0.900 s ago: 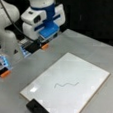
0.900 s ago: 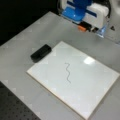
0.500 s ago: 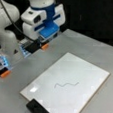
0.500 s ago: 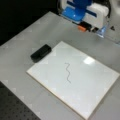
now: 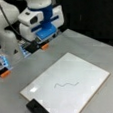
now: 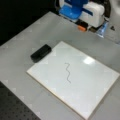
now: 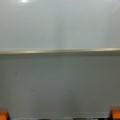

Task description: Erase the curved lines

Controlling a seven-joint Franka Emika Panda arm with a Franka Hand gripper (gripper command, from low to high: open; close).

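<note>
Orange-tipped gripper (image 5: pixel 38 45) is hanging high off the white board (image 5: pixel 90 73), wide open, gripping nothing; curve lines (image 5: pixel 66 84) sitting untouched, black eraser (image 6: pixel 40 53) lying alongside.

I see a plain grey surface (image 5: pixel 72 42) carrying everything. A white board (image 5: pixel 70 87) lies flat on it, and its thin tan edge runs straight across the wrist view (image 7: pixel 60 52) with bare surface below. A black block eraser (image 6: pixel 40 53) lies on the surface just beside one short side of the board in both front views; I cannot tell whether they touch.
</note>
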